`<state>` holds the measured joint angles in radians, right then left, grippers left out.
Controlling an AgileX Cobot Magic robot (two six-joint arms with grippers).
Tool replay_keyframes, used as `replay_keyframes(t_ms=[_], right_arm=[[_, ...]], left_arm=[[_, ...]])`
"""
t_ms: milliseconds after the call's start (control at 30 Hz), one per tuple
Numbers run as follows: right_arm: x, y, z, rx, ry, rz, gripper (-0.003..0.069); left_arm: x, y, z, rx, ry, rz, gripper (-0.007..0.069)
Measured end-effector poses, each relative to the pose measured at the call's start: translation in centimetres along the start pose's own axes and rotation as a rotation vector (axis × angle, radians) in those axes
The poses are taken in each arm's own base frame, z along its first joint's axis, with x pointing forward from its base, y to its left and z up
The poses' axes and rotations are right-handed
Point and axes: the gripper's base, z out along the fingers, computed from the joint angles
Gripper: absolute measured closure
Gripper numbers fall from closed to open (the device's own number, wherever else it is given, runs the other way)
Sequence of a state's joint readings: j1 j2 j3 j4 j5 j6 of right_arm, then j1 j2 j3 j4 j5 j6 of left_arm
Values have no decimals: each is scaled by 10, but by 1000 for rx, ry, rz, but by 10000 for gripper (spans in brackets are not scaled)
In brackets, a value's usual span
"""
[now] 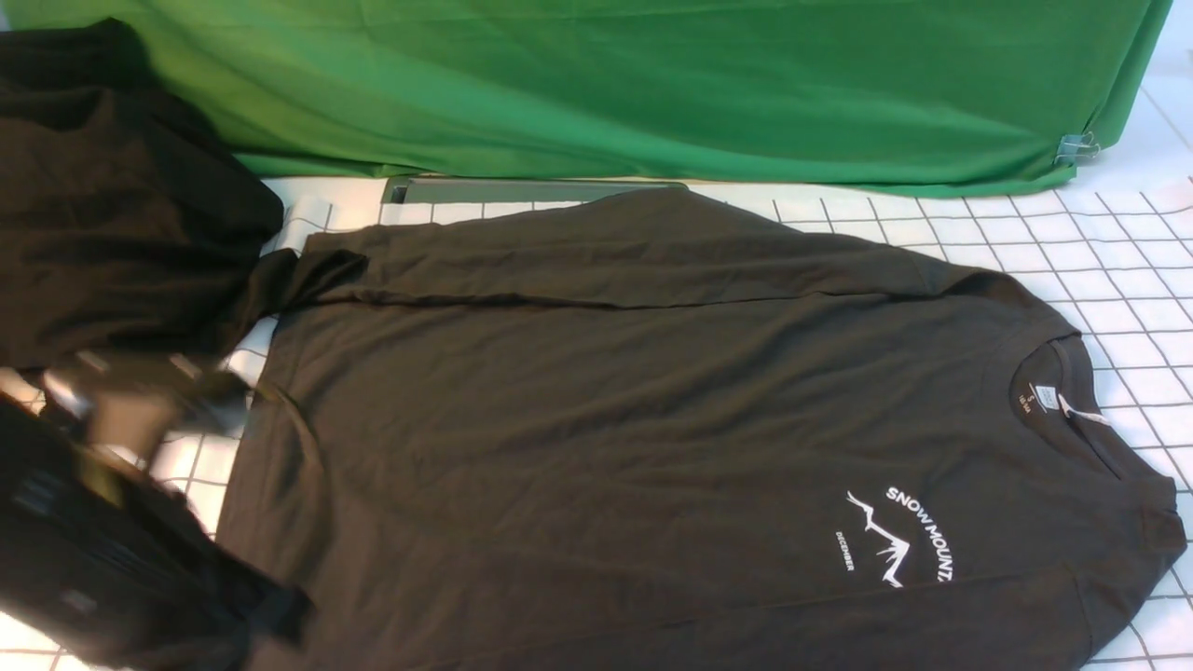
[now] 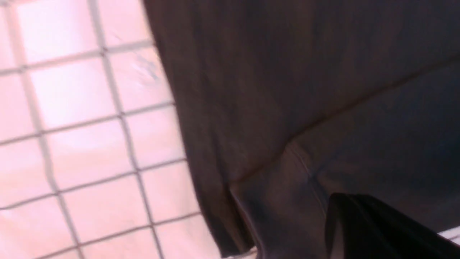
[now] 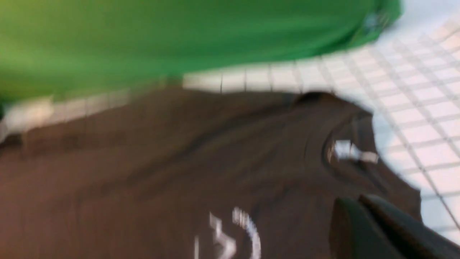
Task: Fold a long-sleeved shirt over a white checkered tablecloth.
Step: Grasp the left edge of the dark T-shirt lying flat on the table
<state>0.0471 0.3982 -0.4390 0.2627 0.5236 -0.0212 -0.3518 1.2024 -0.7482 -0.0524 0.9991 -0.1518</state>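
Blurred at near left, the black left gripper (image 1: 214, 638) was closed, any hold unclear, beside the hem (image 1: 256, 447) of the dark brownish-black long-sleeved shirt (image 1: 652, 419), lying crosswise on the white checkered tablecloth (image 1: 1137, 280), collar (image 1: 1062, 373) rightward, nearer the closed right gripper (image 3: 381, 226).

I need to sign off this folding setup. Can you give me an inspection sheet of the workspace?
Surface: checkered tablecloth, lying flat, largely covered.
Job's things: shirt spread print up, collar to the right, far sleeve folded across the body.
Clutter: black cloth heap at far left, beside the sleeve end; grey strip behind the shirt.
Grippers: left gripper shut, by the hem; right gripper shut, over the shirt near the collar; both views blurred.
Cables: one looping from the left gripper over the shirt.
Surroundings: green cloth behind, with a clip at its corner.
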Motion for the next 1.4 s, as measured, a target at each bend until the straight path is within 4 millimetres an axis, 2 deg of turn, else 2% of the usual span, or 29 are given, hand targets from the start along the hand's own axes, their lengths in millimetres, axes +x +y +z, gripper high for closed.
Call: replay_keyframes(t_ms=[100, 267, 367, 567, 600, 667, 833, 933, 1033, 1133, 1200, 1233, 1267, 1367, 1400], right_arm=[[-14, 6, 22, -29, 263, -155, 651], [-6, 5, 40, -56, 439, -240, 651], [-6, 5, 41, -58, 446, -246, 651], [-7, 5, 42, -59, 430, -249, 651], [-7, 5, 42, -59, 430, -249, 651], [-8, 5, 42, -59, 422, -246, 651], [-8, 7, 43, -72, 410, -222, 651], [-9, 8, 43, -82, 403, -204, 651], [-9, 9, 43, -85, 399, -197, 651], [-9, 10, 43, -90, 398, -188, 649], [-9, 10, 43, -93, 397, -185, 649], [-9, 10, 43, -94, 397, -183, 649], [-9, 10, 43, -94, 397, -183, 649], [-9, 10, 43, -95, 398, -182, 648], [-9, 10, 43, -95, 398, -182, 648]], left_arm=[[4, -11, 35, -69, 141, 41, 631], [-4, -12, 60, -105, 179, 36, 601], [-6, -11, 66, -120, 181, 29, 561], [-8, -6, 70, -175, 160, 8, 324], [-8, -6, 70, -175, 161, 8, 317], [-3, -5, 75, -169, 165, 0, 236], [8, -3, 83, -154, 164, -17, 188], [10, -3, 83, -151, 156, -20, 235], [10, -4, 82, -141, 151, -29, 324], [11, -5, 80, -131, 144, -22, 446], [16, -3, 74, -150, 184, 9, 565], [17, -2, 70, -152, 187, 16, 592], [17, -2, 69, -150, 181, 17, 598], [13, -3, 44, -135, 109, 27, 613], [13, -3, 44, -136, 112, 28, 613]])
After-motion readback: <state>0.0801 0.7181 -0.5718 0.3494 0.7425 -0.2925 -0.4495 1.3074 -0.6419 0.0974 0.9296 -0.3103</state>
